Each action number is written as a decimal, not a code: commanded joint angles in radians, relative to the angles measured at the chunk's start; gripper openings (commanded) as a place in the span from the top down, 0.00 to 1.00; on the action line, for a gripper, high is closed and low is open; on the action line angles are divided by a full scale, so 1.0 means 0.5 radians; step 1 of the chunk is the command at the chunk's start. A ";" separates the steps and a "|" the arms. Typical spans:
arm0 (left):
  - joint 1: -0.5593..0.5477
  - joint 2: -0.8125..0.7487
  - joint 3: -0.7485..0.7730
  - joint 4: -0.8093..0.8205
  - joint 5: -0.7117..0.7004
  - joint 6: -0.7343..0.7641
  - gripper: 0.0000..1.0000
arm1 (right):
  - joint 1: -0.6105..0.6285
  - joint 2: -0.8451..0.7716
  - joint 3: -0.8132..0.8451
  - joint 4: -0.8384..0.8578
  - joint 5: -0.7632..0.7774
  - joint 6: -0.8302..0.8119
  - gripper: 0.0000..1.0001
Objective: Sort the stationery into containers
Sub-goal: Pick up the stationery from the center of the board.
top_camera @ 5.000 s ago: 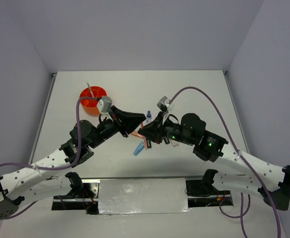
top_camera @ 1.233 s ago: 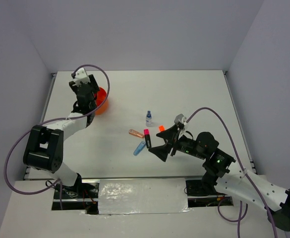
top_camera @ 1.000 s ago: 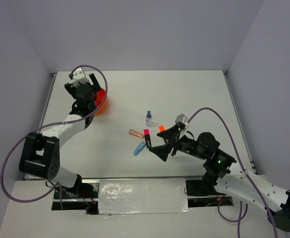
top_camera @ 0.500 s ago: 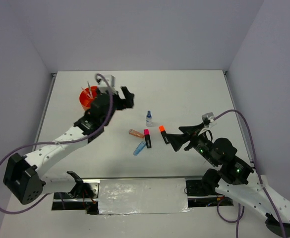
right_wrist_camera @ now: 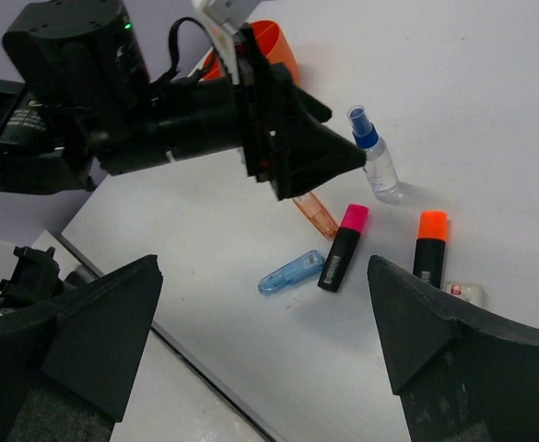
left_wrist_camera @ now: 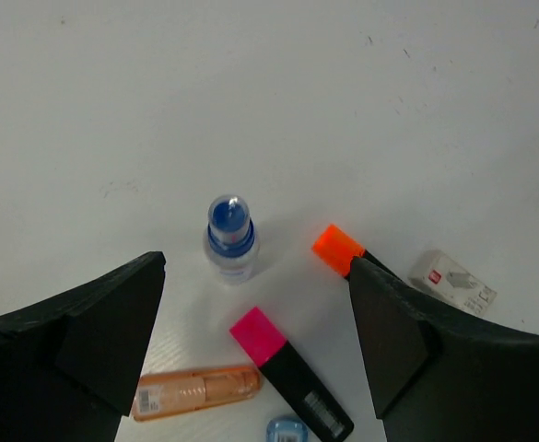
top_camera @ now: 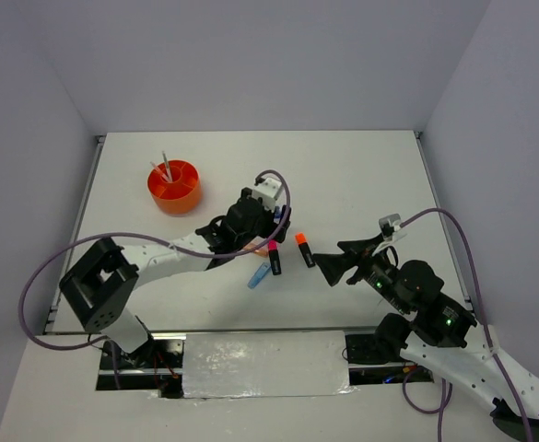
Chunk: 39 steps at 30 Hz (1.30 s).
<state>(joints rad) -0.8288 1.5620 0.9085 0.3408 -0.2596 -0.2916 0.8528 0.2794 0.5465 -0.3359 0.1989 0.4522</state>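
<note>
Loose stationery lies mid-table: a blue-capped bottle (left_wrist_camera: 229, 238), a pink-tipped highlighter (left_wrist_camera: 287, 373), an orange-tipped highlighter (left_wrist_camera: 337, 250), a translucent orange pen (left_wrist_camera: 195, 390), a blue marker (right_wrist_camera: 292, 273) and a white eraser (left_wrist_camera: 452, 283). My left gripper (left_wrist_camera: 257, 267) hangs open directly above them, holding nothing, and partly hides them from above (top_camera: 262, 235). My right gripper (top_camera: 329, 261) is open and empty just right of the orange-tipped highlighter (top_camera: 303, 249). The orange container (top_camera: 174, 186) stands at the back left with two thin sticks (top_camera: 165, 166) in it.
The left arm (right_wrist_camera: 112, 101) reaches across between the container and the pile. Table edge and metal rail (right_wrist_camera: 205, 396) run along the near side. Grey walls enclose the back and both sides.
The left arm has swung from the orange container down over the pile of stationery, its jaws narrowing slightly. The right gripper has drawn back to the right, away from the items.
</note>
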 commanded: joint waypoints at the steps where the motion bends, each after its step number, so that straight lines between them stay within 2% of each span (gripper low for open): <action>1: 0.004 0.167 0.201 0.076 -0.024 0.120 0.07 | -0.009 0.006 0.048 0.006 -0.024 -0.030 0.00; 5: 0.007 0.291 0.278 0.073 -0.067 0.126 0.12 | -0.009 0.021 0.042 0.012 -0.030 -0.052 0.00; 9: 0.041 0.367 0.352 0.046 -0.091 0.126 0.20 | -0.009 0.024 0.057 0.009 -0.042 -0.076 0.00; 13: 0.087 0.398 0.361 0.058 -0.082 0.126 0.23 | -0.006 0.030 0.070 0.000 -0.048 -0.091 0.00; 14: 0.099 0.404 0.361 0.061 -0.067 0.114 0.30 | -0.009 0.030 0.073 0.003 -0.051 -0.098 0.00; 19: 0.142 0.401 0.337 0.076 -0.012 0.089 0.41 | -0.006 0.030 0.076 0.000 -0.054 -0.110 0.00; 21: 0.145 0.401 0.337 0.070 0.010 0.083 0.51 | -0.009 0.030 0.076 0.000 -0.054 -0.113 0.00; 22: 0.142 0.395 0.331 0.070 0.028 0.074 0.63 | -0.009 0.033 0.076 0.003 -0.054 -0.113 0.00; 25: 0.145 0.377 0.321 0.073 0.056 0.062 0.82 | -0.006 0.036 0.076 0.009 -0.054 -0.116 0.00; 26: 0.145 0.358 0.318 0.064 0.056 0.053 0.98 | -0.009 0.036 0.076 0.012 -0.051 -0.119 0.00; 32: 0.203 0.233 0.447 -0.114 -0.005 0.065 1.00 | -0.009 0.021 0.067 0.018 -0.039 -0.125 0.00; 35: 0.307 0.174 0.588 -0.298 -0.112 0.034 1.00 | -0.006 0.015 0.051 0.040 -0.042 -0.128 0.00; 39: 0.561 0.137 0.815 -0.534 -0.195 -0.033 1.00 | -0.009 0.030 0.033 0.067 -0.066 -0.125 0.00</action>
<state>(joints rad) -0.6350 1.7058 1.2106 0.1173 -0.2871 -0.2699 0.8528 0.2916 0.5468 -0.3370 0.1741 0.4023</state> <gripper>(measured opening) 0.352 0.996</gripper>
